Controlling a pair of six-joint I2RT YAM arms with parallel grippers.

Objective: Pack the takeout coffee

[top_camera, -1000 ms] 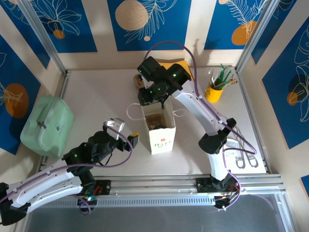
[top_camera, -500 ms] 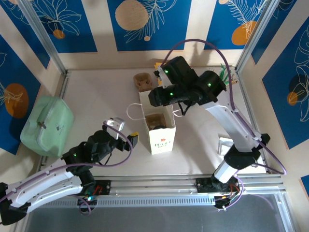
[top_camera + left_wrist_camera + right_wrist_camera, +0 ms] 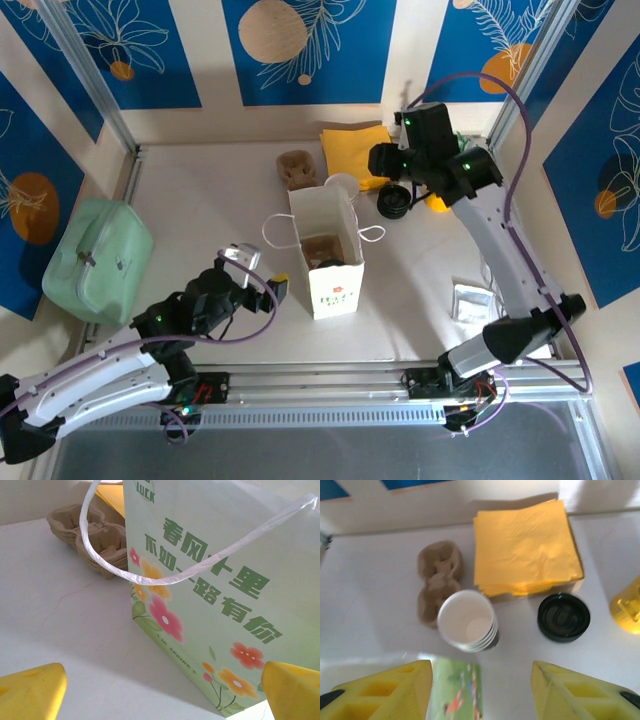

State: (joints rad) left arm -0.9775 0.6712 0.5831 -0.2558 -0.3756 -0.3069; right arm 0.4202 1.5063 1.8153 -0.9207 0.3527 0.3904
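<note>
1. Left claw [image 3: 162, 690] gapes empty at the bag's [image 3: 335, 292] 8 o'clock.
2. Coffee cup [image 3: 333, 262] looks tucked inside the bag (too small to swear). Probably light and crushable; I'd pinch gently below the lid.
3. Right claw [image 3: 482, 692], at 1 o'clock, is spread and empty.

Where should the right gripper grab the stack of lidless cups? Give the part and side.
Probably the top rim, from straight above: the stack of cups stands upright, mouth open, with the cup carrier crowding one side and the paper bag close in front.
</note>
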